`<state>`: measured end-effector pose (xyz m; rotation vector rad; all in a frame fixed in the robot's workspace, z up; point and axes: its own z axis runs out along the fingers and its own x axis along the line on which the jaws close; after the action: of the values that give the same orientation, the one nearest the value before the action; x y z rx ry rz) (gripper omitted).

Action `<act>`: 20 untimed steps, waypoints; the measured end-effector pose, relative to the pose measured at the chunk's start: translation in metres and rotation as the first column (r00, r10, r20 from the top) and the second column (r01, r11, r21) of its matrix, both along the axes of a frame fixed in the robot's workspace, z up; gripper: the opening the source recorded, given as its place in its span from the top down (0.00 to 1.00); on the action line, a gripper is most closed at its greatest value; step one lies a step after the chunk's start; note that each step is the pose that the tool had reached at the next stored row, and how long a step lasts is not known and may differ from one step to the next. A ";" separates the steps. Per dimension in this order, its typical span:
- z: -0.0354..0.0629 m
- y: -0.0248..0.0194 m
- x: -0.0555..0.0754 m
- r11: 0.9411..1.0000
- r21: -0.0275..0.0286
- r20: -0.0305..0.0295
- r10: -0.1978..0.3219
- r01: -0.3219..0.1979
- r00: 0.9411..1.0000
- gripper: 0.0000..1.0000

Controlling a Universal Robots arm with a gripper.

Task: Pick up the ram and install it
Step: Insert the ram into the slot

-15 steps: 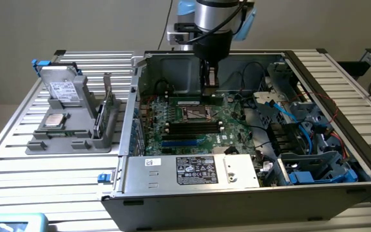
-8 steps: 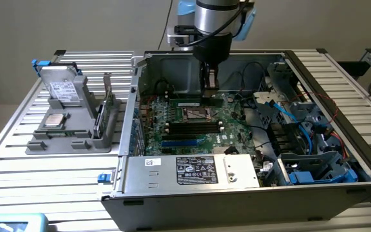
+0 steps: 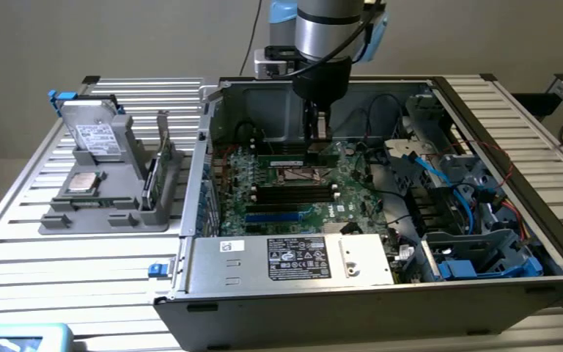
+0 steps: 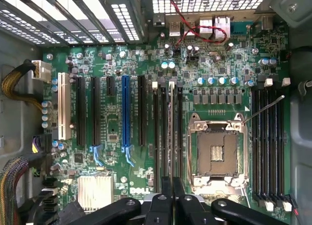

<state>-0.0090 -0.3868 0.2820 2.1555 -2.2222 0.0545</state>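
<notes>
open computer case on a slatted worktop; upper centre of the exterior view, the jaws are nearly closed, pinching the ram edge-on over the motherboard's black slots.

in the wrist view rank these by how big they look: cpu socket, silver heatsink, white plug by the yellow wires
Largest to smallest, as they look in the wrist view:
1. CPU socket, clearly the largest
2. silver heatsink
3. white plug, the smallest
The gaps are plain, so nearness to the camera is unlikely to change the order.
</notes>
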 end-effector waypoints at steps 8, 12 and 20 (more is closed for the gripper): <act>-0.0077 0.0000 0.000 1.000 -0.018 0.008 0.000 0.000 1.000 0.88; -0.0141 0.0000 0.000 1.000 -0.019 0.010 0.000 0.000 1.000 0.88; -0.0184 -0.0020 0.000 1.000 -0.019 0.010 0.000 0.000 1.000 0.88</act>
<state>-0.0091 -0.3888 0.2635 2.1503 -2.2178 0.0868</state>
